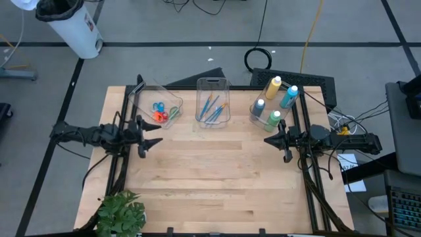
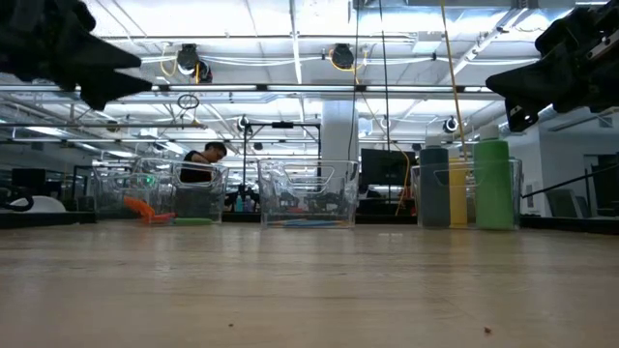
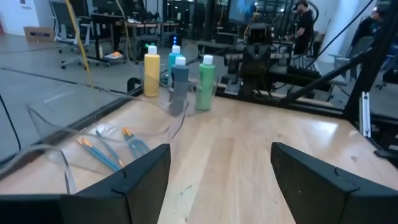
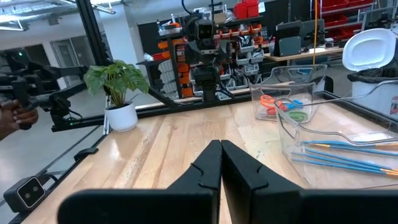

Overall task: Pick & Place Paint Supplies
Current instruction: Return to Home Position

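Left gripper (image 1: 155,135) raised, pointing inward, fingers spread wide. Right gripper (image 1: 268,139) faces it, well apart, fingers pressed together.

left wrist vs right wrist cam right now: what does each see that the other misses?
Only the left wrist view: the four paint bottles standing together, and the left gripper, open.

Only the right wrist view: the scissors in the far clear bin, the potted plant, and the right gripper, shut with nothing in it.

Both: the brushes lying in the middle bin, and the wooden table.
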`<move>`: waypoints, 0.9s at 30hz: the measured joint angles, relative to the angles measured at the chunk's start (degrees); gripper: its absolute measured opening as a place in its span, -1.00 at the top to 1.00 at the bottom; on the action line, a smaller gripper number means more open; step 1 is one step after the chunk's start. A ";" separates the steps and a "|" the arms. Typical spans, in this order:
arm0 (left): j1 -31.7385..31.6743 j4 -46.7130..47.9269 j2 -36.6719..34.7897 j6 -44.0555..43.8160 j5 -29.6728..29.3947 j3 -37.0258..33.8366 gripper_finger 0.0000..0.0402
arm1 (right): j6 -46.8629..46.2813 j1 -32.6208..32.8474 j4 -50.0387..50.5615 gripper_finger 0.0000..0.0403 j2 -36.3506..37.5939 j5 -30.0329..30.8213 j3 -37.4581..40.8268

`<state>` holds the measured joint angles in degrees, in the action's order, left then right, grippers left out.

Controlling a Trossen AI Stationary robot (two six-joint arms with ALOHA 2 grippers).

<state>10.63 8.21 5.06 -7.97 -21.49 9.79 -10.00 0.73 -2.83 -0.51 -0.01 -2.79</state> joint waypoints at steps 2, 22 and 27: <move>0.00 -0.16 -1.86 -0.26 0.08 -1.84 -0.42 | -0.02 0.00 0.00 1.00 0.02 0.00 0.00; -0.04 -0.95 -4.74 2.18 0.48 -4.70 -0.42 | 5.64 0.00 0.81 1.00 0.02 0.01 0.00; -0.04 -0.76 -4.73 5.94 0.50 -4.70 -0.42 | 6.21 0.00 0.92 1.00 0.02 -0.13 0.00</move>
<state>10.59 7.45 0.33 -2.03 -20.99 5.08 -3.79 0.73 -1.91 -0.49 -0.14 -2.79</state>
